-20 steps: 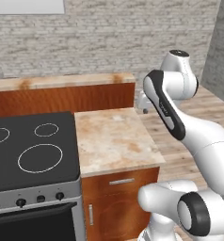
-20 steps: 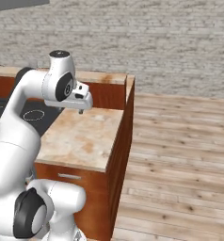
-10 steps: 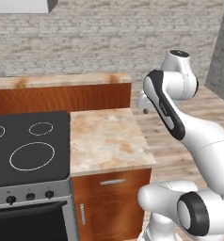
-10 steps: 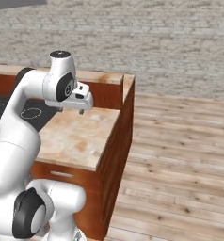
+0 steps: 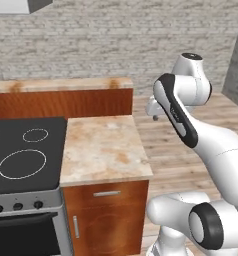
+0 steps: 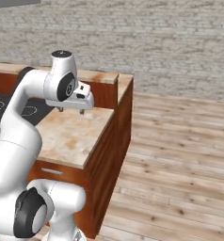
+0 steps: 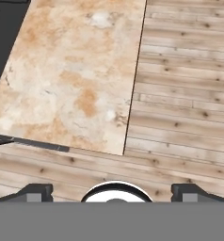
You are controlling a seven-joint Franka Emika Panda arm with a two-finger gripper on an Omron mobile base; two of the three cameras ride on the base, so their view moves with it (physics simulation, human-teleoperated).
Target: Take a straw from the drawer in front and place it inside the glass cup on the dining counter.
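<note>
Shifted whole view since earlier pics: base rolled right, stove (image 5: 26, 150) sliding toward left edge, arm pose unchanged. Jaws (image 6: 70, 110) spread fully wide, nothing held, hanging above floor just short of near right corner of small marbled counter (image 5: 103, 150), w/ fingertips (image 7: 36, 192) far apart in hand view. Drawer (image 5: 107, 193) shut under near edge of that counter, silver handle (image 5: 106, 193) on front. Long dining counter (image 5: 61, 85) behind, running left-right along brick wall (image 5: 116, 45) side. Plank floor (image 6: 180, 155) to right. Straw & glass cup: can't tell where.
</note>
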